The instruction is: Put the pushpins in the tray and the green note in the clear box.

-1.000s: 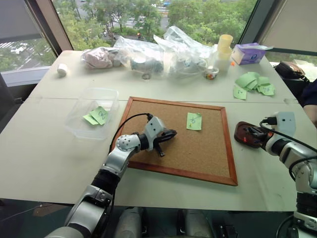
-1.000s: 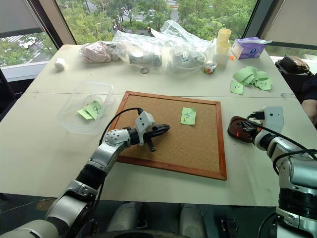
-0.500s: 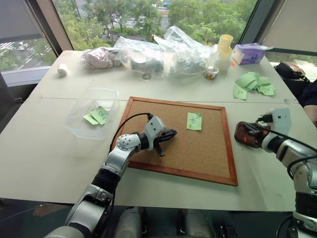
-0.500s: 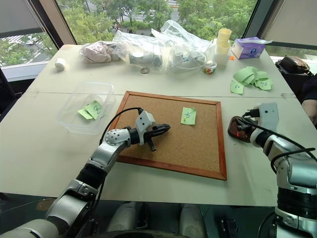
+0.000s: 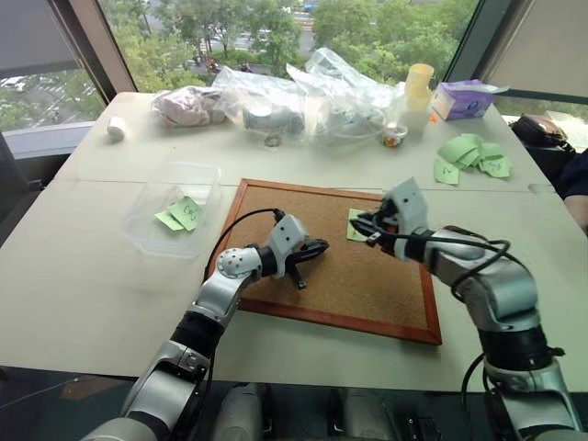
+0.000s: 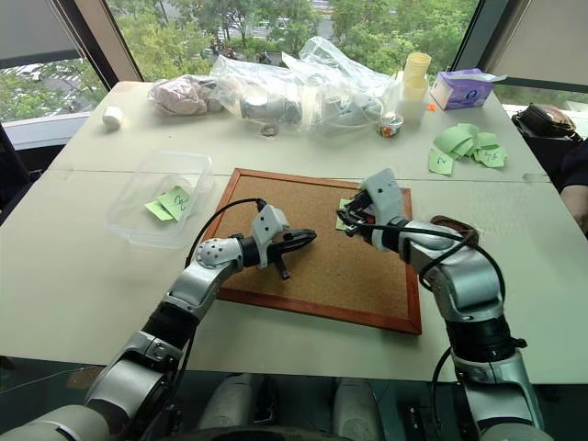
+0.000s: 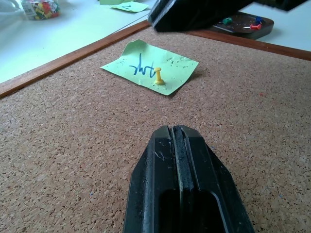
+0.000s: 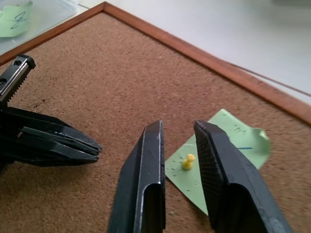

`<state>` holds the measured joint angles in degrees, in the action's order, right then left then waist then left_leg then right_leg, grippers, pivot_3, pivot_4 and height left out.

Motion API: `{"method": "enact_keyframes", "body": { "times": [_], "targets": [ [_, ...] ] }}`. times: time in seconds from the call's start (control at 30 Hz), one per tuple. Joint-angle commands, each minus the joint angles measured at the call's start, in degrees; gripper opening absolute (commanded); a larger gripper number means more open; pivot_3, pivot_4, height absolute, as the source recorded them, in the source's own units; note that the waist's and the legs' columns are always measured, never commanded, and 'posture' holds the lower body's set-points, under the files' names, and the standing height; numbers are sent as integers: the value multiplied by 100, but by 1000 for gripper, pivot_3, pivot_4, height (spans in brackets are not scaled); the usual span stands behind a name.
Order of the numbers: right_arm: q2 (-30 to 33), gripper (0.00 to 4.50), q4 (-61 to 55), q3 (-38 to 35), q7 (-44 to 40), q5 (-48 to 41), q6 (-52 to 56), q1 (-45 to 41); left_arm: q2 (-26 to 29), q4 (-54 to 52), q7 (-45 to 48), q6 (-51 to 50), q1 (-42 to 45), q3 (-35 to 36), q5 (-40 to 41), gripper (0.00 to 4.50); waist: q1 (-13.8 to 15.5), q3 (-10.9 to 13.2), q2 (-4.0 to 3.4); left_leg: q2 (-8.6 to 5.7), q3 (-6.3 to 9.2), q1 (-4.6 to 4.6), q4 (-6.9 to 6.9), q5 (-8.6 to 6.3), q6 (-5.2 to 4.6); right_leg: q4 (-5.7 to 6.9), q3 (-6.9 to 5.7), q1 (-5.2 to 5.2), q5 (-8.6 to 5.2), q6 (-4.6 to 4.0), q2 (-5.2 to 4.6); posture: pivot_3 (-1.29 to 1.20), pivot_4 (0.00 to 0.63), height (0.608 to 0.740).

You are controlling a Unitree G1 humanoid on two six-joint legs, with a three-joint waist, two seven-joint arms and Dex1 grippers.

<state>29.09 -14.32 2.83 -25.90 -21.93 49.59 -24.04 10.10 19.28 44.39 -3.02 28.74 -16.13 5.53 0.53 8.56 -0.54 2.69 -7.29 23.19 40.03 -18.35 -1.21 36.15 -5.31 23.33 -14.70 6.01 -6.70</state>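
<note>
- Closest in, the left gripper [image 5: 317, 248] is parked over the cork board [image 5: 276, 308], fingers pressed fully together with nothing between them. It hasn't budged over the last second.
- Just past its fingertips, towards the far edge of the board, is the green note [image 7: 150, 67], pinned flat by one yellow pushpin [image 7: 158, 75] standing upright close to the near edge of the paper.
- The big change: a second ago the right gripper [image 5: 370, 227] was way off to the side at the tray [image 7: 245, 23], and now it's swung across and is hanging right over the note. Fingers are parted a bit, nothing in them. In the right wrist view the pin [image 8: 187, 161] sits right in the gap between the two fingers [image 8: 146, 160], a little beyond the tips.
- My read: it's lining up to pluck that pin. Needs to drop down and close on the head. Tiny target, so a slightly off pinch could slip.
- The tray, beyond the board's right edge, already has a few coloured pins in it.
- Further out on the left, the clear box [image 5: 147, 220] holds a couple of green notes already; this one goes there once it's unpinned.
</note>
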Motion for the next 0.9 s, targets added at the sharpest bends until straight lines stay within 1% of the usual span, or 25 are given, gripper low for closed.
{"method": "enact_keyframes", "body": {
  "times": [0.03,0.23,0.43,0.7,0.77,0.8,0.9],
  "targets": [
    [-105,961,214,160,-35,250,-353,-184,126,114,-144,-135,-200,51,-157,0,-15,0,0,0,0,0,0,0,0,0,0,0,0,0,0,0,150,740],
    [-145,961,675,294,-111,550,-678,-248,154,-35,-216,-212,-296,46,-140,0,-54,0,0,1,-3,0,-1,10,18,0,0,1,0,0,4,0,150,740],
    [-136,961,818,200,-124,659,-759,-257,176,-121,-226,-245,-356,20,-123,0,-113,0,0,2,-3,-1,-2,10,18,0,0,1,0,0,4,0,150,740],
    [-213,961,985,295,-213,771,-810,-110,167,-70,-209,-233,-319,3,-127,0,-115,0,0,2,-3,-1,-2,12,22,0,0,1,0,0,4,0,150,740],
    [-224,451,966,283,-217,782,-810,-87,174,-66,-204,-236,-321,10,-122,0,-116,0,0,2,-4,-1,-2,12,21,0,0,1,0,0,4,0,150,740],
    [-231,65,939,270,-220,778,-799,-78,178,-68,-204,-241,-325,16,-118,0,-116,0,0,2,-3,-1,-2,12,21,0,0,1,0,0,4,0,150,740],
    [-248,65,867,225,-228,773,-815,-77,188,-64,-197,-246,-335,25,-111,0,-117,0,0,2,-3,-1,-2,12,21,0,0,1,0,0,4,0,150,740]
  ]
}}
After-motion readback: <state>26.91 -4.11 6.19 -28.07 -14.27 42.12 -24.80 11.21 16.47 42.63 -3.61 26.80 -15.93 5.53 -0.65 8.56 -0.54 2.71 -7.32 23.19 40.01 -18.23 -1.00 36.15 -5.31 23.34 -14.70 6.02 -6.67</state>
